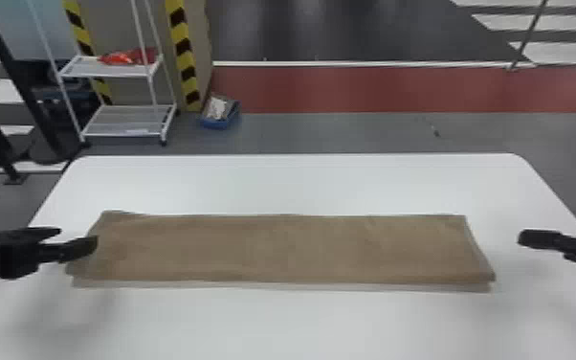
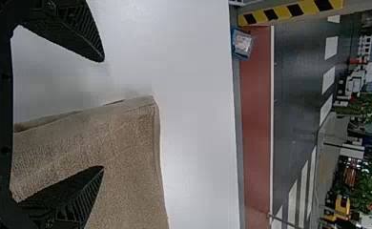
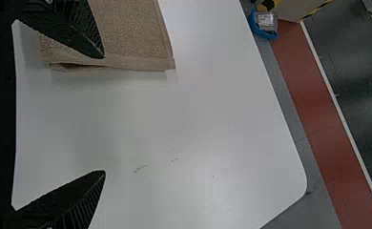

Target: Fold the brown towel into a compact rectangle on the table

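Left gripper [image 2: 103, 114] is wide open, empty, above one end of brown towel [image 1: 282, 249]; towel runs lengthwise from it toward right gripper [image 3: 104, 114], also spread, empty, past other end. Left's nearer; probably end-in fold next.

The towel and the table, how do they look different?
The towel is brown, but the table is white.
The towel is a long, narrow strip, while the table is much bigger, with rounded far corners.
The towel looks fuzzy and has cloth layers showing at its edge; the table has a smooth, hard-looking top.
Both are flat on top.
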You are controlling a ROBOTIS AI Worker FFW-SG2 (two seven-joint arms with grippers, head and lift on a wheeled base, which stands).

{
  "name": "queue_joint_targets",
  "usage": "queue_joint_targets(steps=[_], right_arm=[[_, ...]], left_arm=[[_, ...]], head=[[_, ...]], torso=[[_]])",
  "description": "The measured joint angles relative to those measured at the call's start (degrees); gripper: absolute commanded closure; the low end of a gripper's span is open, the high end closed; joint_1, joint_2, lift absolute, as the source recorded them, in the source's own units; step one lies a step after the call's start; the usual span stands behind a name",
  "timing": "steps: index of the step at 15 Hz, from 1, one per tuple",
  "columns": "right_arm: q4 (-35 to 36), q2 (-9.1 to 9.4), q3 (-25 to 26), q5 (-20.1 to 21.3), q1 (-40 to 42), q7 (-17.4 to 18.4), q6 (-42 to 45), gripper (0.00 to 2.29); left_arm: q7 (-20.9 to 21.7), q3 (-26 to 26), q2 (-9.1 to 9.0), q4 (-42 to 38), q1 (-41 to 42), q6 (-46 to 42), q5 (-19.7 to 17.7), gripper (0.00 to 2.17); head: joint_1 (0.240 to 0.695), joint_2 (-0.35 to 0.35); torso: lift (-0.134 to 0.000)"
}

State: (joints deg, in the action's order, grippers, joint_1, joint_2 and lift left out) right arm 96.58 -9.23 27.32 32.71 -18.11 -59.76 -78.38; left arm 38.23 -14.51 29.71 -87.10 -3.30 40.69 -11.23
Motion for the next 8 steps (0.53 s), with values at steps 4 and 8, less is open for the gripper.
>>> queue_joint_targets(steps=[4,8], right_arm=[[0.09,-0.08,0.01,-0.02,0.00,0.00,-0.15,0.00],[0.10,-0.09,0.01,-0.02,-0.05,0.00,-0.15,0.00]], left_arm=[[-0.09,0.09,-0.01,-0.01,0.05,0.22,0.25,0.09],[-0.04,0.14,-0.01,-0.01,0.03,0.23,0.25,0.10]], head=[[0.695,0.005],[0.695,0.004]], torso=[[-0.128],[-0.128]])
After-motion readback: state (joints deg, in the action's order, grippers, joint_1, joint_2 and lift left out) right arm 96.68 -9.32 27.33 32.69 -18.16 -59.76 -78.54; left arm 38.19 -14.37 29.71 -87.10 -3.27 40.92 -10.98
